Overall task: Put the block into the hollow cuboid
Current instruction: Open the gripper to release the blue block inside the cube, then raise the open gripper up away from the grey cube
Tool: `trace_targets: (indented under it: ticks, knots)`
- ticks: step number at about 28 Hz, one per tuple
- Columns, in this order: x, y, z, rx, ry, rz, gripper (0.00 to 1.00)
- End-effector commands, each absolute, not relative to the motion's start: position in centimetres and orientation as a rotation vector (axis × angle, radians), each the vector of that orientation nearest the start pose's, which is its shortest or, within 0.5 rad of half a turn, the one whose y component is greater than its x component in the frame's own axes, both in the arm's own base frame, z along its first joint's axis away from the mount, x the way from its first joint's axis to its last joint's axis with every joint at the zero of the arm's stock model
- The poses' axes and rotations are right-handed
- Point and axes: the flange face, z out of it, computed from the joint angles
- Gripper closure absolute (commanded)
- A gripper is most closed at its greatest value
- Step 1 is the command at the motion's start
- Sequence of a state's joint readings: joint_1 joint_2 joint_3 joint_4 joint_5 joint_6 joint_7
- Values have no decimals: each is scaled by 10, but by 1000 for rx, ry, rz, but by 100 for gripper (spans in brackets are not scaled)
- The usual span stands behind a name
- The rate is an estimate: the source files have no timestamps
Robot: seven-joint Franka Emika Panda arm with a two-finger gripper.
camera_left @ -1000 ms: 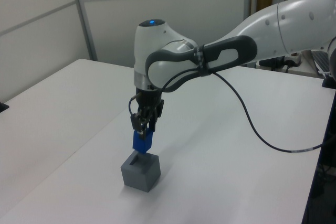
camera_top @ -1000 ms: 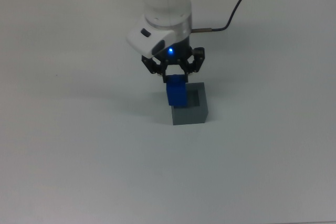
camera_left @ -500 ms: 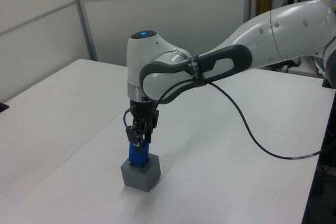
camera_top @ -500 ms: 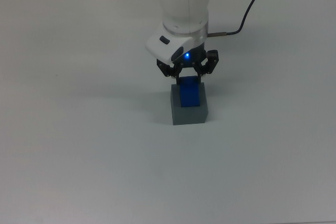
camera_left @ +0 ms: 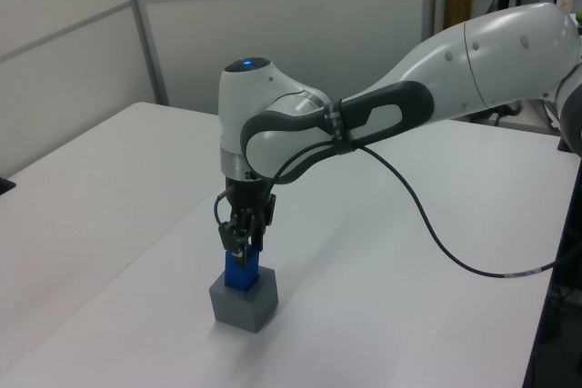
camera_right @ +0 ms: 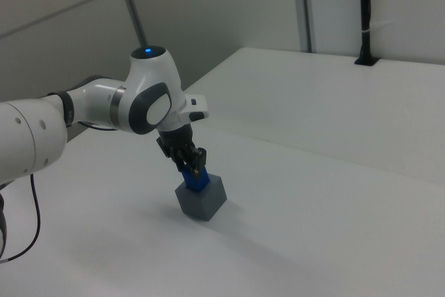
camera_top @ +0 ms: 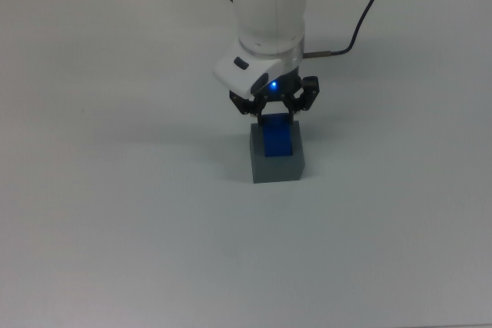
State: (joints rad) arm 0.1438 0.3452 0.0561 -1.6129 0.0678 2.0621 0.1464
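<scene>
The blue block (camera_top: 277, 142) stands partly sunk in the recess of the grey hollow cuboid (camera_top: 277, 167) near the table's middle. Its upper part still sticks out above the rim. My gripper (camera_top: 276, 119) points straight down over the cuboid and is shut on the block's top, one finger on each side. The left view shows the block (camera_left: 241, 275) poking out of the hollow cuboid (camera_left: 244, 303) under the gripper (camera_left: 242, 256). In the right view the block (camera_right: 199, 181) sits in the cuboid (camera_right: 202, 201) below the gripper (camera_right: 196, 169).
The white table (camera_top: 115, 213) surrounds the cuboid. A black cable (camera_top: 361, 21) runs from the wrist toward the top view's upper right. Wall panels (camera_left: 300, 34) stand behind the table in the left view.
The arm moved to the top view's right, bringing the block over the recess, and lowered it in. Over the last half second it sank a little further.
</scene>
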Motion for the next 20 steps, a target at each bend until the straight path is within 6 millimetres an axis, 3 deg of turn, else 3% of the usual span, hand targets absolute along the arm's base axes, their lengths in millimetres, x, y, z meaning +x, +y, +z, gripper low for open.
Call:
trace_targets:
  ticks: [1, 2, 3, 4, 5, 6, 13, 18, 20]
  knots:
    - [656, 133, 436, -3057, -29, -114, 94]
    - [656, 134, 436, -3057, -32, -114, 86]
    - [656, 134, 436, -3058, -30, -114, 48]
    - [656, 134, 436, -3061, -25, -115, 24]
    - [657, 133, 437, -3063, -25, -118, 7]
    - [657, 133, 437, -3064, -26, -118, 0]
    - [657, 131, 449, -3063, -23, -139, 0]
    - [657, 122, 469, -3063, -13, -189, 0]
    - [655, 110, 475, -3104, -24, -164, 0]
